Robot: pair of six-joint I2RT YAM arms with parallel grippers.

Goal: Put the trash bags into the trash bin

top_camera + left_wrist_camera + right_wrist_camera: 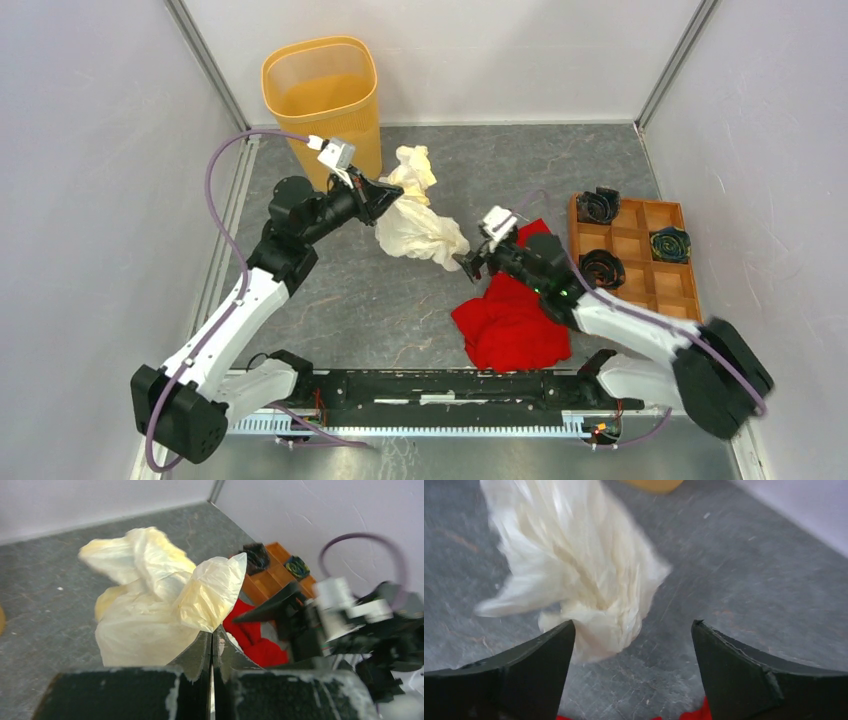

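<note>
Fingers (199, 652) of the left gripper (388, 200) are pinching the bag (415, 225); the right gripper (466, 262) is standing wide open at its other end.

The left arm (255, 290) is reaching forward and inward from its base, elbow raised, wrist just beside the bin (325, 95), jaws pressing flat together on a fold of film. The right arm (620, 320) is lying low over the red cloth (510, 325), pointing toward the left arm, its fingers (536, 652) spreading apart on either side of the bag's bunched tip without clamping it. The bag is bunching between the two grippers over the grey table (340, 300), outside the bin, which is standing upright in the far-left corner. A wooden tray (640, 262) with dark coils (598, 268) is sitting at the right; pale walls (90, 200) are enclosing the table on three sides.
</note>
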